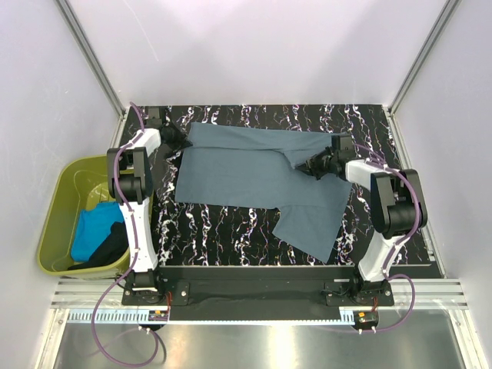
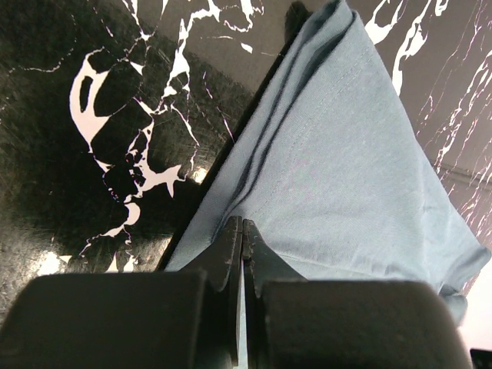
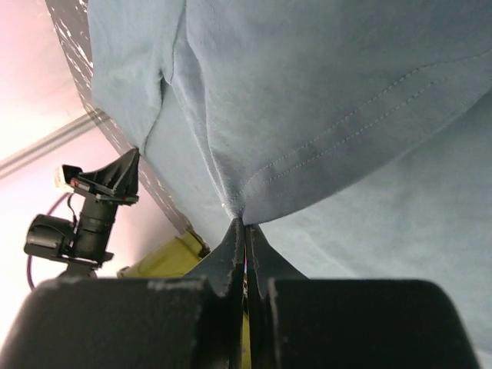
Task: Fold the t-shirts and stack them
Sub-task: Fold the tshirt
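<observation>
Marbled tabletop (image 1: 231, 231) holds grey-blue shirt (image 1: 246, 173); only overhead shows the turquoise shirt (image 1: 92, 227).

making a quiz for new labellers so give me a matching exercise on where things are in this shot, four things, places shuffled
Things:
1. grey-blue t-shirt
2. turquoise t-shirt
3. olive-green tub
4. right hand

Places:
a. off the left edge of the marbled table
b. shut on the right side of the grey-blue cloth
c. spread out on the table
d. inside the tub

Pairs: 1-c; 2-d; 3-a; 4-b
</observation>
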`<move>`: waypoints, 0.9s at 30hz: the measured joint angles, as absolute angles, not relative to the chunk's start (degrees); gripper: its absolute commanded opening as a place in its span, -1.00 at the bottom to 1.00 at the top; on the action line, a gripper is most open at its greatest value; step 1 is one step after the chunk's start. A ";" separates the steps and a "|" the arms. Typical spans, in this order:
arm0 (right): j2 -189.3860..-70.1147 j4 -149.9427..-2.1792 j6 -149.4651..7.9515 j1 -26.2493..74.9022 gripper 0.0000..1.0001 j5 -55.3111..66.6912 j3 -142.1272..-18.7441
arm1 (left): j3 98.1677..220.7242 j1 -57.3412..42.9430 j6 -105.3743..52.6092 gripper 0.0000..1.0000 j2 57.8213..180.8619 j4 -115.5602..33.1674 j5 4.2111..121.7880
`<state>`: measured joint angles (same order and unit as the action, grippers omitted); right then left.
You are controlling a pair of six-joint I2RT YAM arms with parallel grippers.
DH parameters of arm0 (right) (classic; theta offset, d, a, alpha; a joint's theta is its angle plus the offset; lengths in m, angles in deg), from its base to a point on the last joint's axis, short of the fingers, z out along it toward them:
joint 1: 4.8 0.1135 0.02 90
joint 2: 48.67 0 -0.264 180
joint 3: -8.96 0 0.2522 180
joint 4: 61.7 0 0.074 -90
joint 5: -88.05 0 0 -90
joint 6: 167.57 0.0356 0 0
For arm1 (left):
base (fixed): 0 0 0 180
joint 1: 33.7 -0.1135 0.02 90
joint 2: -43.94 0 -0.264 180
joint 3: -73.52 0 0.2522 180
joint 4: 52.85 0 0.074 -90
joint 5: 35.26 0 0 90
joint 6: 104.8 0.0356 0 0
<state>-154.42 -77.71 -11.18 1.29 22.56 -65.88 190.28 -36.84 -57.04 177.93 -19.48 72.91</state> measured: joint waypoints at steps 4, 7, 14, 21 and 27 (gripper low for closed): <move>-152.92 -76.02 -6.90 2.99 -0.95 19.94 -62.93 | 190.28 -36.84 -57.06 -0.94 177.93 -19.45 72.91; -152.87 -75.65 -5.06 3.41 -0.61 19.65 -61.84 | 190.28 -36.84 -56.87 -0.88 177.93 -19.45 72.91; -153.20 -80.53 -14.18 2.84 0.28 27.41 -65.64 | 188.24 -36.81 -55.05 -0.39 175.79 -19.24 72.98; -147.69 -88.83 -31.38 -8.85 0.62 27.37 -68.74 | 179.52 -32.77 -51.99 -0.10 164.62 -19.83 74.20; -153.46 -91.08 -44.49 -16.37 0.89 25.69 -76.50 | 172.66 -18.21 -53.04 0.00 160.88 -29.20 79.73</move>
